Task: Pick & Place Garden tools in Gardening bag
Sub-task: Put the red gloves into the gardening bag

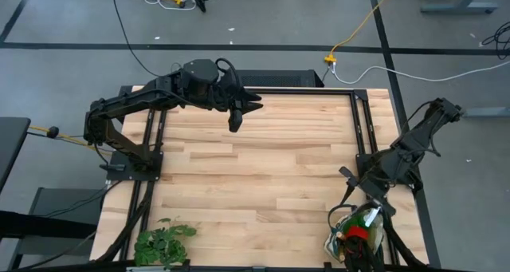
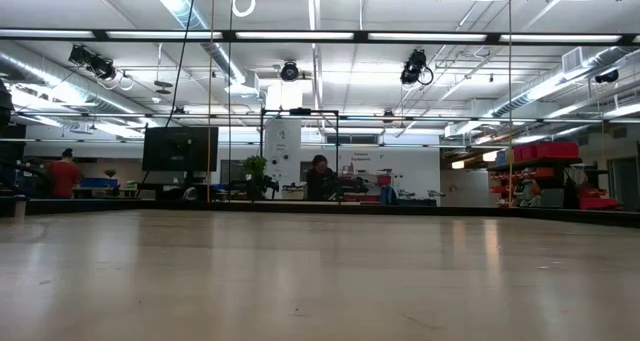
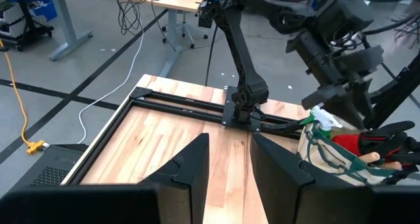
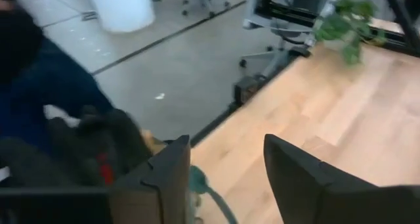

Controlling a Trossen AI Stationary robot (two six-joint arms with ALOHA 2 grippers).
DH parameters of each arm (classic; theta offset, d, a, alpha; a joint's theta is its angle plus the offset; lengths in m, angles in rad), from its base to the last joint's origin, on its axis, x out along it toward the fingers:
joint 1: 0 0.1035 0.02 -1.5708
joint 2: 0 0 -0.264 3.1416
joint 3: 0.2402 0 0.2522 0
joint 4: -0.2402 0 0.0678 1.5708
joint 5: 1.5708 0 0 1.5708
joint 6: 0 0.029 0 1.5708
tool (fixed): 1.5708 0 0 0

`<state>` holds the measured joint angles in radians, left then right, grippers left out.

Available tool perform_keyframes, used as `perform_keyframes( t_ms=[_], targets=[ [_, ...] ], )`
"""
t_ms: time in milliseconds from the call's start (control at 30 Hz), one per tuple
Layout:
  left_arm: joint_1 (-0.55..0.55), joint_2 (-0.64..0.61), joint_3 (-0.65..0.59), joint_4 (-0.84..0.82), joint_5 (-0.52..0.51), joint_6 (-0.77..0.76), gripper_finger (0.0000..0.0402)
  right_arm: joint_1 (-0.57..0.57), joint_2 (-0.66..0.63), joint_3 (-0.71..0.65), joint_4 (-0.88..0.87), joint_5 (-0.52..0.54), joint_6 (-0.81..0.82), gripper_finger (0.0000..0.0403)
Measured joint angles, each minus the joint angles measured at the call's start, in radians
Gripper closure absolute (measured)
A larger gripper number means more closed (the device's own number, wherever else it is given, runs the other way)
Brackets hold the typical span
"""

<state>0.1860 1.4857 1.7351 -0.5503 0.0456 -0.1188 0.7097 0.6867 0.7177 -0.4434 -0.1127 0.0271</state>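
gardening bag [image 1: 356, 234] sat at the table's near right corner, right by the right edge rail, touching or nearly overhanging the front edge. it was stuffed: red glove [image 3: 359, 143] and a wooden handle [image 3: 384, 159] stuck out of the top in the left wrist view, with a whitish-green bit, probably the spray bottle [image 3: 323, 117], at the rim. could not tell the other tools apart in there.

right pincer [image 1: 369, 202] hung just above the bag's far side, fingers [image 4: 164, 178] spread with a clear gap, nothing between them. right arm ran along the right edge of the table, so that corner was crowded: arm, rail and bag all close together.

left pincer [image 1: 236, 122] was up near the far edge, left of centre, well apart from the bag. its fingers [image 3: 190, 171] stood narrowly apart, empty, bare wood showing in the gap.

leafy plant bunch [image 1: 162, 242] lay at the near left corner, at the front edge, well apart from everything else.

table [image 1: 263, 168] middle was bare wood from rail to rail; the low view showed only bare tabletop with the room behind it. black frame rails ran along the left, right and far edges.
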Motion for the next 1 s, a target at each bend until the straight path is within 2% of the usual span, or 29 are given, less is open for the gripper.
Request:
perform_keyframes(
  t_ms=[267,600,1000],
  targets=[
    [0.0,0.0,0.0,0.0,0.0,0.0,0.0284,0.001,0.026,0.112,-0.078,-0.137,-0.03,0.0185],
    [0.0,0.0,0.0,0.0,0.0,0.0,0.0284,0.004,0.147,0.284,-0.231,-0.142,-0.066,0.0168],
    [0.0,0.0,0.0,0.0,0.0,0.0,0.0284,0.088,0.31,0.301,-0.254,-0.221,-0.034,0.0167]
  ],
)
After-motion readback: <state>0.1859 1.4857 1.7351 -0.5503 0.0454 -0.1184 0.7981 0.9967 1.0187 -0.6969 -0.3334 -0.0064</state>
